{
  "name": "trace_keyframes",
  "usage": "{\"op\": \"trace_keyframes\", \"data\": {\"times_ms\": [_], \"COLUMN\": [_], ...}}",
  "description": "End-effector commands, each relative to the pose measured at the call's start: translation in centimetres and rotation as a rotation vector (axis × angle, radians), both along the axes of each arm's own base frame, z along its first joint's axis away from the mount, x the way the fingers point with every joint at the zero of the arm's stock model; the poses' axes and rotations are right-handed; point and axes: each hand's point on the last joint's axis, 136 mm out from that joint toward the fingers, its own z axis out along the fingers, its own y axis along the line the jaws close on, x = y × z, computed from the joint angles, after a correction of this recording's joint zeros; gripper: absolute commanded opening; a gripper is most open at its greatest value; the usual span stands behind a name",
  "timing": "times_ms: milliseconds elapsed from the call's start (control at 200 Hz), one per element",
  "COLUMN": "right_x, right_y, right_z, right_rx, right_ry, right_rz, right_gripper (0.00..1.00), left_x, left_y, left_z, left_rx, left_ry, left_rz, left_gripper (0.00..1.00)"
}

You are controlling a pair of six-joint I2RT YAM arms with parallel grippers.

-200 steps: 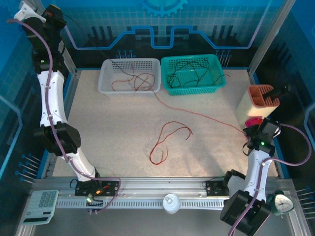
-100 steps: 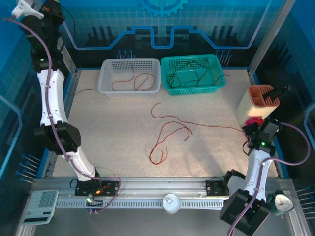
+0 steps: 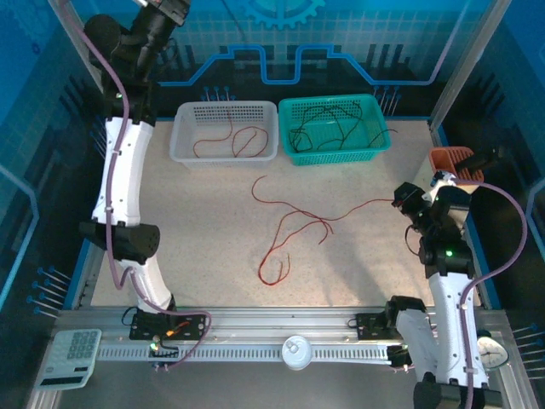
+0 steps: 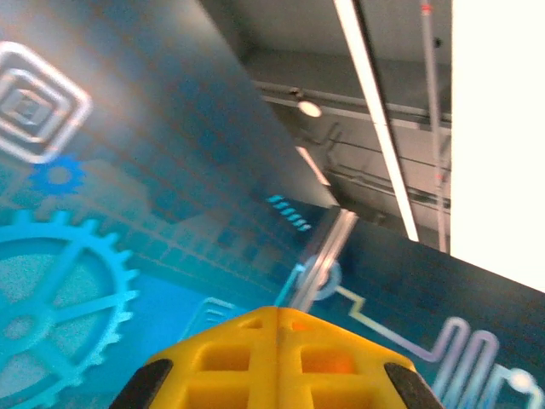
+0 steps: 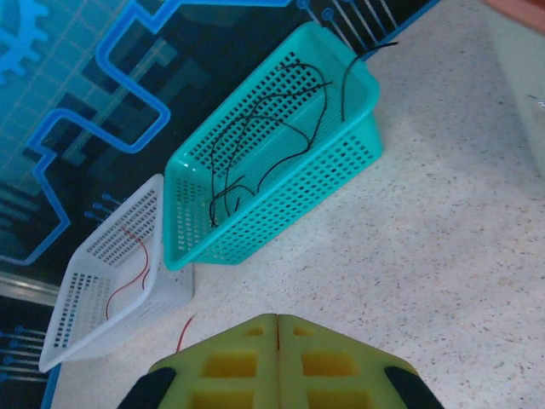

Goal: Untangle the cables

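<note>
Red cables (image 3: pixel 294 216) cross a beige, dark-speckled table (image 3: pixel 187 239). The white perforated basket (image 3: pixel 183 152) holds more red strands, and the teal perforated basket (image 3: pixel 336 153) holds black cables (image 3: pixel 328 128). The backdrop (image 3: pixel 358 38) is blue with gear and circuit-line patterns. The left gripper (image 4: pixel 277 319) and right gripper (image 5: pixel 278 322) are yellow.

Robot lab cell: gear-print backdrop (image 3: pixel 285 10), aluminium rail (image 3: pixel 281 322).

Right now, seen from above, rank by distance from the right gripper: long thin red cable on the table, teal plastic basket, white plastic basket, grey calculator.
1. Long thin red cable, end at the right gripper.
2. Teal plastic basket, back right.
3. White plastic basket, back centre.
4. Grey calculator, near-left corner.
</note>
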Motion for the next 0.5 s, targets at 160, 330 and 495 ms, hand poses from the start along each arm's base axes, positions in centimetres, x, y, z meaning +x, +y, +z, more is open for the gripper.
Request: {"op": "trace_keyframes", "data": {"times_ms": [160,330,495], "right_x": [1.2,1.8,1.7], "right_y": [2.1,3.2,3.4], "right_z": [0.8,0.7,0.7], "right_rx": [-0.066,-0.081,-0.101], "right_ry": [-0.029,-0.026,-0.023], "right_rz": [0.084,0.117,0.128], "right_gripper": [0.00,0.00,0.00], "left_x": [3.7,5.3,5.7], "left_y": [-8.0,-11.8,-14.3], "left_z": [-2.6,-4.6,-5.7], "left_rx": [-0.002,-0.064,-0.093], "left_ry": [-0.058,-0.122,-0.207], "left_rz": [-0.105,-0.127,-0.070], "left_gripper": [0.00,0.00,0.00]}}
